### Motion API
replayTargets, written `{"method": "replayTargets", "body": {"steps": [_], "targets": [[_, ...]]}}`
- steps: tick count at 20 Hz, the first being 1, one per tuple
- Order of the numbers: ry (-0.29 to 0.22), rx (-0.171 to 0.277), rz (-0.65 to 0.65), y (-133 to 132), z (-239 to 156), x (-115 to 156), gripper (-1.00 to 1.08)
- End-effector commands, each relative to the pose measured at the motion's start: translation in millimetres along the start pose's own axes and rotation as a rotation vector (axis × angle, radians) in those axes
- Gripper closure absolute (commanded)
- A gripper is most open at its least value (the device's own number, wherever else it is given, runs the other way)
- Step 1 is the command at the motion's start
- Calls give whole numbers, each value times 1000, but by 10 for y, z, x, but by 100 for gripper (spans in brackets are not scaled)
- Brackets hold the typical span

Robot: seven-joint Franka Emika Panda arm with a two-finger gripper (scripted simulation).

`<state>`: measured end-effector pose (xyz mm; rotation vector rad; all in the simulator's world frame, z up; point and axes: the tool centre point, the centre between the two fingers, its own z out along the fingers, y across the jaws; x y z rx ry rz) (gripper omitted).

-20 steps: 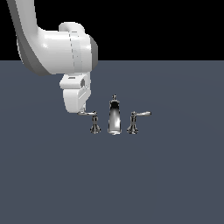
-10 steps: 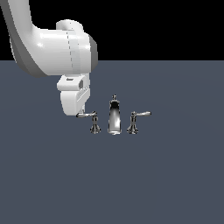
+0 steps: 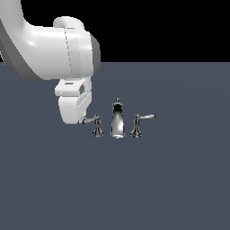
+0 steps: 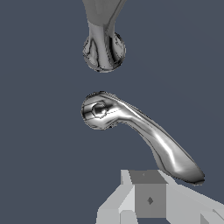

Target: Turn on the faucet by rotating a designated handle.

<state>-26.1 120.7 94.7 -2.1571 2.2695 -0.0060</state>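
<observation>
Arm (image 3: 45, 54), white and bulky, fills the upper part of the exterior view's left and bends down toward the grey floor (image 3: 170, 188). Its gripper (image 3: 84, 120) hangs low at the left end of the chrome set, and the white hand body hides the fingers in this view, so whether they stand apart or together cannot be told. In the wrist view only one pale finger pad (image 4: 148, 197) and some blocky grey housing show, which settles nothing either.

Just to the right comes the handle (image 3: 96, 126), a small chrome lever on a flared pedestal, its curved arm reaching left so that its tip meets the lower edge of the gripper. From the wrist view the handle (image 4: 131, 131) shows as a round hub with a shiny arm sweeping out; the arm's broad end lies right beside the finger pad, though contact cannot be confirmed.

Next along, the faucet (image 3: 117, 120) has its tall tapered spout in the middle, knob on top, upright on the floor. The spout's base also appears in the wrist view beyond the hub.

Furthest right stands the second lever (image 3: 138, 125), its arm pointing right, well apart from the gripper.
</observation>
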Motion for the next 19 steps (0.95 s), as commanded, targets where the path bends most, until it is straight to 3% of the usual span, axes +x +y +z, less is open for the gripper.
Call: {"method": "replayTargets", "body": {"steps": [1, 5, 19], "targets": [[5, -9, -1, 124, -3, 38, 108], [2, -8, -7, 158, 0, 8, 108], [5, -10, -3, 374, -9, 517, 108]]}}
